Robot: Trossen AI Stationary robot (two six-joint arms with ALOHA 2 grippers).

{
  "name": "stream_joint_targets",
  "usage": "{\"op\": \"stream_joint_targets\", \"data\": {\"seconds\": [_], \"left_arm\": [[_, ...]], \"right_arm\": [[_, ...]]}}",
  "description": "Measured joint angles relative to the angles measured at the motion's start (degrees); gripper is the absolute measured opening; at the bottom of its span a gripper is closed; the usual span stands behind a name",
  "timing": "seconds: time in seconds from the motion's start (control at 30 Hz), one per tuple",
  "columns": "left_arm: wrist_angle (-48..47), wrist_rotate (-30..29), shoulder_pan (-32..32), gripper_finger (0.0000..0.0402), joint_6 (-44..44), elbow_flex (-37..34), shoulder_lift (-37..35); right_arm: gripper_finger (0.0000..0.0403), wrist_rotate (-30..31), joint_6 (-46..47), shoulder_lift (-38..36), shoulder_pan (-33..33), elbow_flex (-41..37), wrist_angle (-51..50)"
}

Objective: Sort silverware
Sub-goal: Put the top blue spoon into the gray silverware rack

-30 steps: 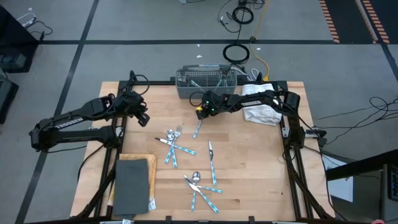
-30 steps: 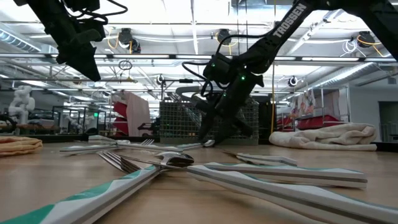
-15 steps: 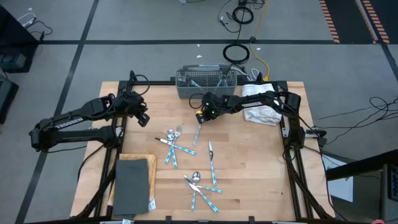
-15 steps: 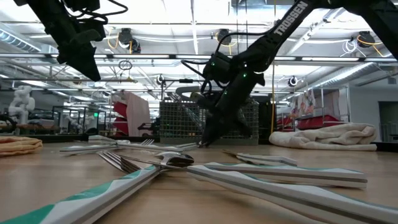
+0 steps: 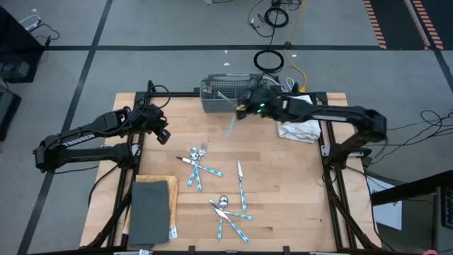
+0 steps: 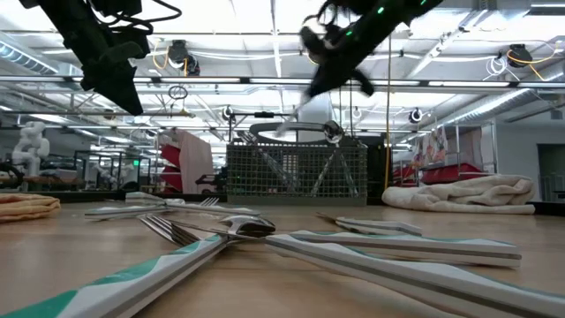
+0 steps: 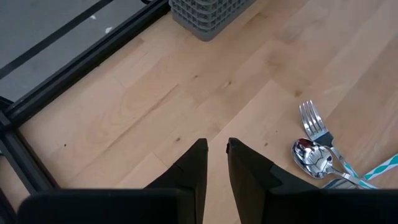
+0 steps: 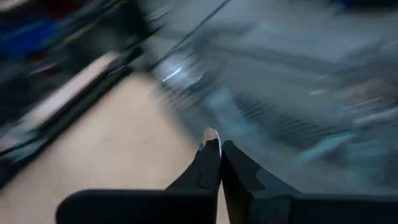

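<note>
High view: looked straight down from above, taking in the whole pale wooden table (image 5: 283, 184) and surrounding floor. Low view: sat at tabletop height, facing level across toward the room, close to nearby cutlery. Wrist views: looked forward past dark fingers. All, even the blurred right wrist view, shared the grey wire-mesh basket (image 5: 225, 95).

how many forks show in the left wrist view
1: a fork lying on the wooden table beside a spoon; others may lie outside this view.
</note>
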Motion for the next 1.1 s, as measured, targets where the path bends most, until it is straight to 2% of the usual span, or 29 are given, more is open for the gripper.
{"op": "stream_joint_targets", "data": {"seconds": [0.13, 0.23, 0.4, 0.87, 1.1], "left_arm": [[0.0, 0.0, 0.0, 0.0070, 0.0, 0.0, 0.0], [0.0, 0.0, 0.0, 0.0070, 0.0, 0.0, 0.0], [0.3, 0.0, 0.0, 0.0070, 0.0, 0.0, 0.0], [0.7, -0.4, 0.0, 0.0070, -0.1, 0.0, 0.0], [0.8, -0.7, 0.0, 0.0070, -0.1, 0.0, 0.0]], "right_arm": [[0.0001, 13.0, -4.0, -6.6, -1.4, 0.0, -6.7], [0.0001, 17.7, -7.0, -9.2, -3.4, 0.0, -9.2], [0.0001, 23.3, -12.5, -9.1, -6.9, 0.0, -8.6], [0.0000, 23.1, -20.8, -5.8, -13.5, 0.0, 0.1], [0.0000, 21.4, -21.6, -4.7, -15.4, 0.0, -2.8]]}}
